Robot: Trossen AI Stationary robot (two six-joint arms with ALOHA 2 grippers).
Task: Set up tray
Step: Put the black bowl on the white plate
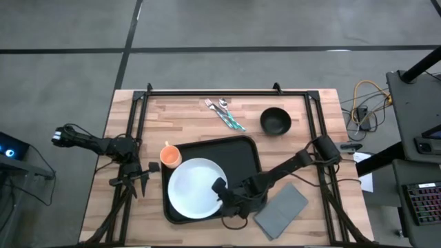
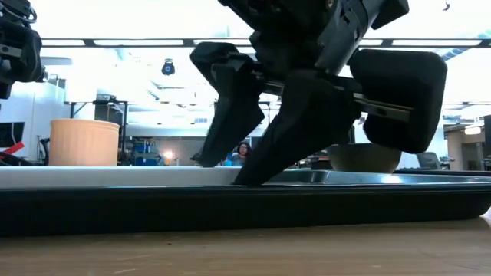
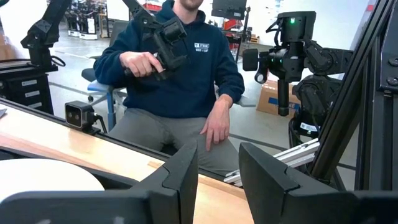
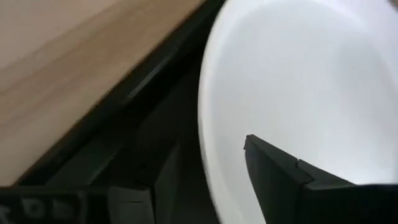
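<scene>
The black tray (image 1: 244,155) lies in the middle of the table, with the white plate (image 1: 195,187) flat in its near left part. My right gripper (image 1: 222,196) is open and low at the plate's right edge. In the right wrist view one of its fingers (image 4: 280,180) is over the plate (image 4: 311,74) and the other is over the tray floor, so the rim lies between them. My left gripper (image 1: 138,180) is open and waits left of the tray. An orange cup (image 1: 169,155) stands at the tray's far left corner. My right gripper (image 2: 224,172) comes slanting down from the right, its open fingers astride the plate's right rim (image 4: 208,180). In the low view one fingertip (image 2: 244,178) reaches down to plate level, but I cannot tell whether it touches. The plate lies flat on the tray (image 2: 115,207).
A black bowl (image 1: 275,120) and some cutlery (image 1: 224,114) lie beyond the tray near the far edge. A grey napkin (image 1: 281,209) lies on the wood right of the tray's near corner. A seated person (image 3: 180,74) shows beyond the table. A black frame rails the table's edges.
</scene>
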